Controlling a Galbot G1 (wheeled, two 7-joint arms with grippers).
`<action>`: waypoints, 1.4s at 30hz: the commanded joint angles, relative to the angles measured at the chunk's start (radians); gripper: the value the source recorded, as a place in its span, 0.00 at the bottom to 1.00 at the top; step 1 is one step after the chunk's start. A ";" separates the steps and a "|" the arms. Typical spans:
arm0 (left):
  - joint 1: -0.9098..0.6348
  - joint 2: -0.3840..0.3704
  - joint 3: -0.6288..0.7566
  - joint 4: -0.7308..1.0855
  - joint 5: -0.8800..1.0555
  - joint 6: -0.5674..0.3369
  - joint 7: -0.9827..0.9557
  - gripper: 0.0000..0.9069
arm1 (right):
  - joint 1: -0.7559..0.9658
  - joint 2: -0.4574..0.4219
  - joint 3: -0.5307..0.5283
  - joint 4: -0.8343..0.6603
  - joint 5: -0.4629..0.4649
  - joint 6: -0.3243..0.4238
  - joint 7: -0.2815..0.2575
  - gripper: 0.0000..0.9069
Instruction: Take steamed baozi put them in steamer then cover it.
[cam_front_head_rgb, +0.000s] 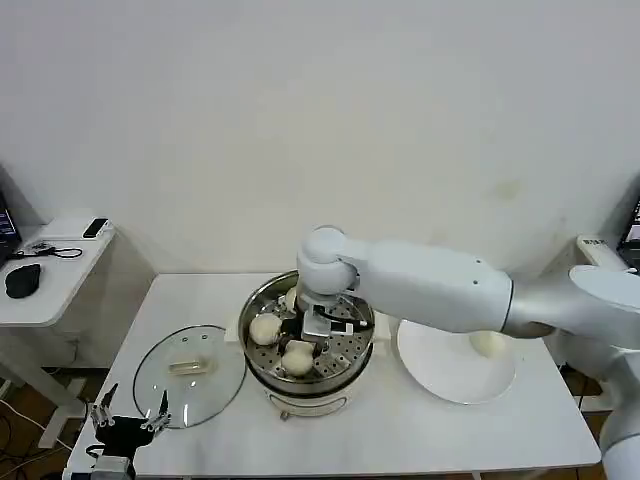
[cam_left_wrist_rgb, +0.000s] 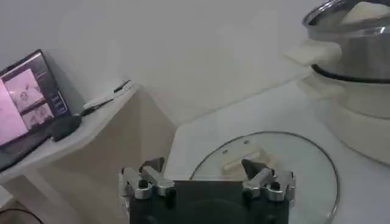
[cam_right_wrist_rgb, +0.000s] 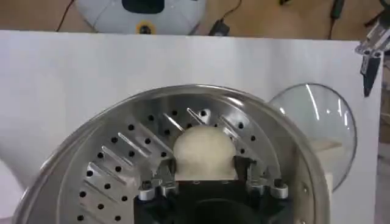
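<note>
The steamer (cam_front_head_rgb: 308, 352) stands at the middle of the white table (cam_front_head_rgb: 200, 300), a shiny perforated metal basket on a white pot base.

The right gripper (cam_front_head_rgb: 322, 322) is reached in over the steamer, down inside the basket. In the right wrist view its fingers (cam_right_wrist_rgb: 159, 176) sit on either side of a bun (cam_right_wrist_rgb: 204, 152), closed against it, with the bun resting on or just above the perforated floor; I cannot tell which.

In the head view one more bun lies in the steamer, on the side toward the lid. A pale shape at the far rim, partly hidden by the arm, cannot be identified.

One bun (cam_front_head_rgb: 487, 343) lies on the white plate (cam_front_head_rgb: 440, 375), which sits just beside the steamer on its right.

The glass lid (cam_front_head_rgb: 190, 375) lies flat on the table to the left of the steamer, close by, handle up.

The left gripper (cam_front_head_rgb: 130, 420) is parked at the near table edge, just beside the lid on the side away from the steamer, its fingers (cam_left_wrist_rgb: 141, 181) spread wide and holding nothing.
</note>
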 joint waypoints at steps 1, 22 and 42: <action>-0.001 0.001 -0.001 0.000 0.000 0.000 0.000 1.00 | -0.002 0.001 -0.003 0.007 -0.003 0.004 -0.001 1.00; -0.005 0.006 0.006 -0.005 -0.001 0.001 0.012 1.00 | 0.148 -0.190 0.068 0.068 0.125 -0.109 0.048 1.00; -0.019 0.046 0.022 -0.019 -0.048 0.002 0.025 1.00 | 0.089 -0.484 0.150 -0.230 0.349 -0.744 -0.038 1.00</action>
